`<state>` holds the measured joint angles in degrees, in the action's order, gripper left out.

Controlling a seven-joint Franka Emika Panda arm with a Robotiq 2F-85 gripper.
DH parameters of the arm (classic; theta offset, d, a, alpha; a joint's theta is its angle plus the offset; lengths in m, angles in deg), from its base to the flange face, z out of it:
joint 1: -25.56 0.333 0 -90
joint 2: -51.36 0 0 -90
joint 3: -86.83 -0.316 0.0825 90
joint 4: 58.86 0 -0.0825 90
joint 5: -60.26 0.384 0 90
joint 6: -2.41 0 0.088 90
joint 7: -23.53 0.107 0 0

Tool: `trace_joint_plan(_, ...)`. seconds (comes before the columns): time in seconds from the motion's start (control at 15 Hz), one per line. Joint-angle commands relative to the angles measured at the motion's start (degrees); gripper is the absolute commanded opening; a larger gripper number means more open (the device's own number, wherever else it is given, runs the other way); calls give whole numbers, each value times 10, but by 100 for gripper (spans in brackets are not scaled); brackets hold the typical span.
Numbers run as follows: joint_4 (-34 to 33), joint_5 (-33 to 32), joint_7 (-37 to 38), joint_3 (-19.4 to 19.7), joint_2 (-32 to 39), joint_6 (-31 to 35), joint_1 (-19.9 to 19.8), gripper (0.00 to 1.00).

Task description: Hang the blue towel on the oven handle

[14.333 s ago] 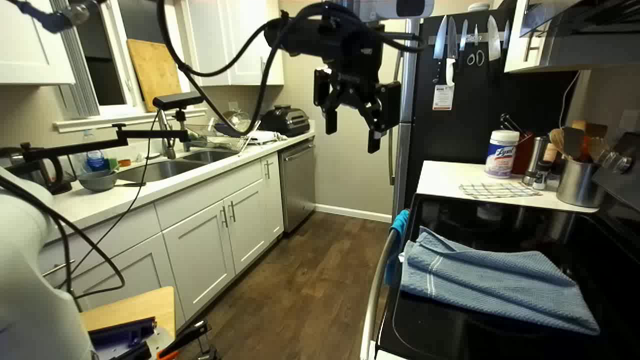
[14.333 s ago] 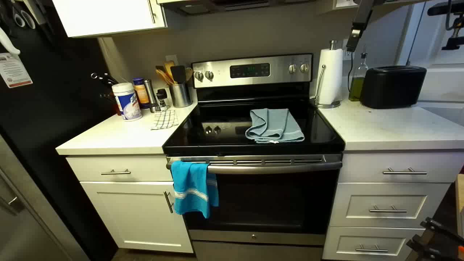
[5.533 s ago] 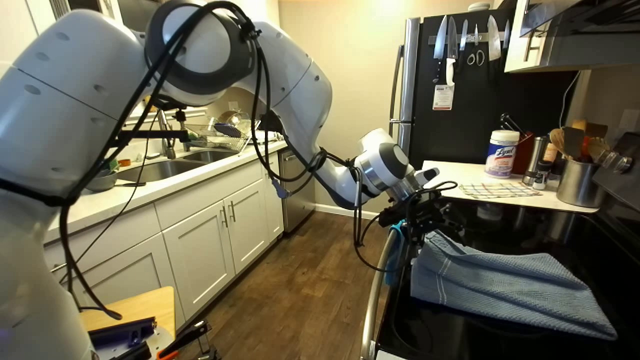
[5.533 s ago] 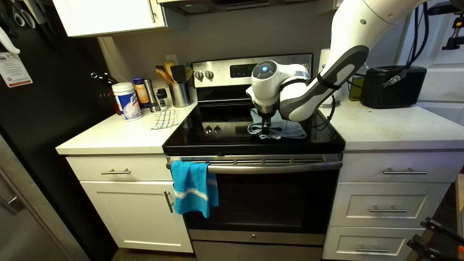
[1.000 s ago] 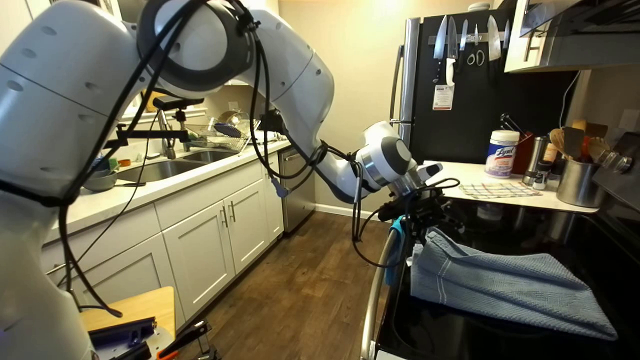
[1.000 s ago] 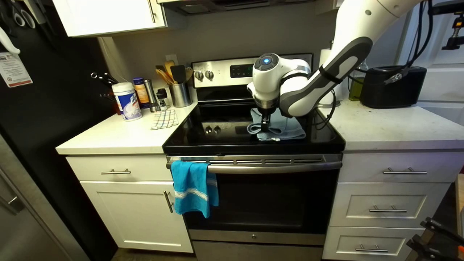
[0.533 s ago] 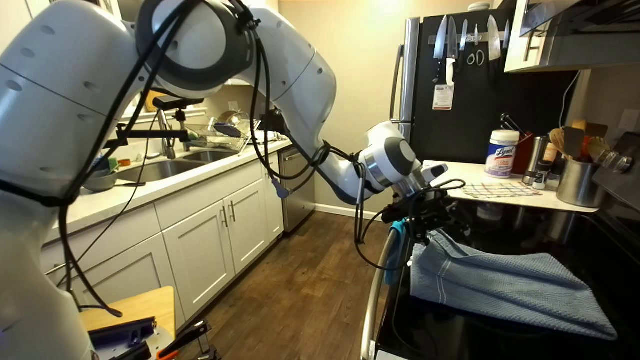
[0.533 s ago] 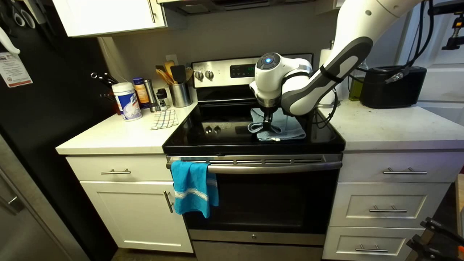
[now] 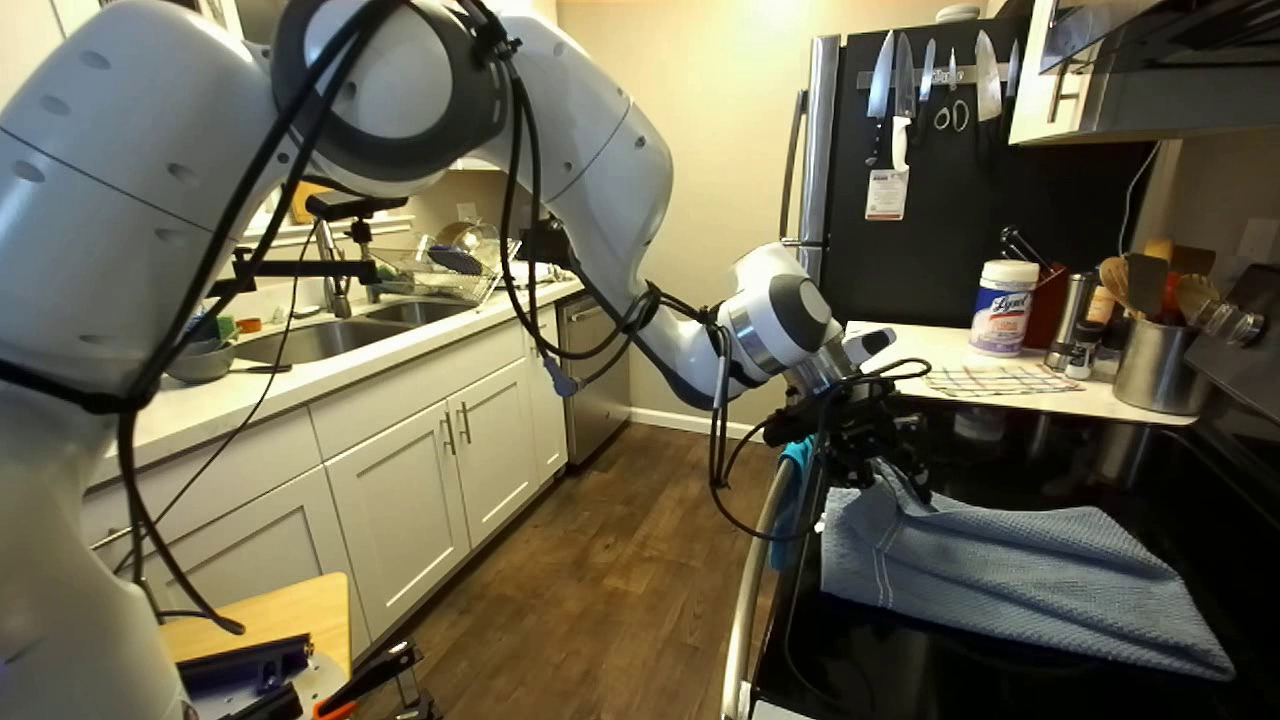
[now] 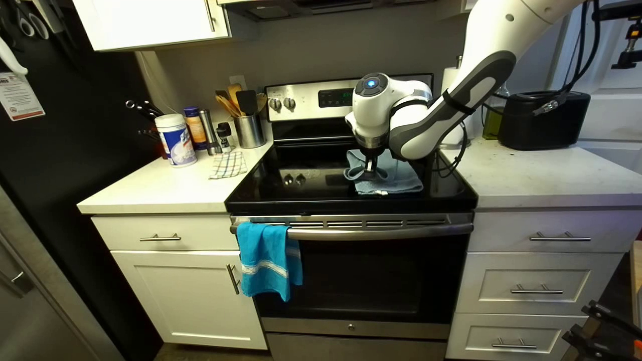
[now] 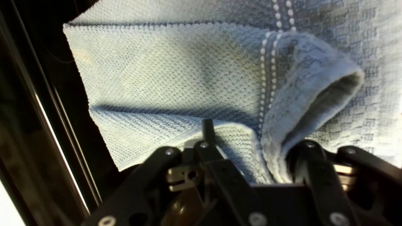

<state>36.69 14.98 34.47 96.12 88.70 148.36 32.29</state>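
The blue towel (image 9: 1020, 590) is a folded, greyish-blue cloth with white stripes, lying on the black stovetop. Over its near fold my gripper (image 11: 249, 149) points down, its fingers (image 11: 208, 131) on either side of a raised, bunched edge. The jaws stand partly apart; a gap shows beside the cloth, and the lower fingertips are partly hidden. In an exterior view the gripper (image 10: 370, 168) sits low on the towel (image 10: 401, 178). The oven handle (image 10: 381, 234) runs along the stove front, with a brighter blue towel (image 10: 266, 260) draped over its left end.
White counters (image 10: 551, 175) flank the stove. A wipes canister (image 10: 175, 140), a utensil holder (image 10: 250, 131) and a checked cloth (image 10: 228, 165) are on one side, a black toaster (image 10: 544, 120) on the other. A range hood (image 9: 1180, 90) overhangs the stove.
My arm moved a long way down and sideways to the towel and then stayed still. In the last half second the jaws have come closer together, and the towel's fold has bunched up between the fingers.
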Motion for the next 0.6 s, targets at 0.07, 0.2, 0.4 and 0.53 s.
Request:
trace_joint_plan(0.07, 24, -3, -5, -1, -18, 5, -2, 15)
trace_joint_plan(0.2, 23, -3, -5, -1, -18, 5, -2, 2)
trace_joint_plan(0.4, 24, -5, -5, -1, -19, 5, -1, 0)
trace_joint_plan(0.53, 36, -9, -4, 1, -35, 11, 0, 1)
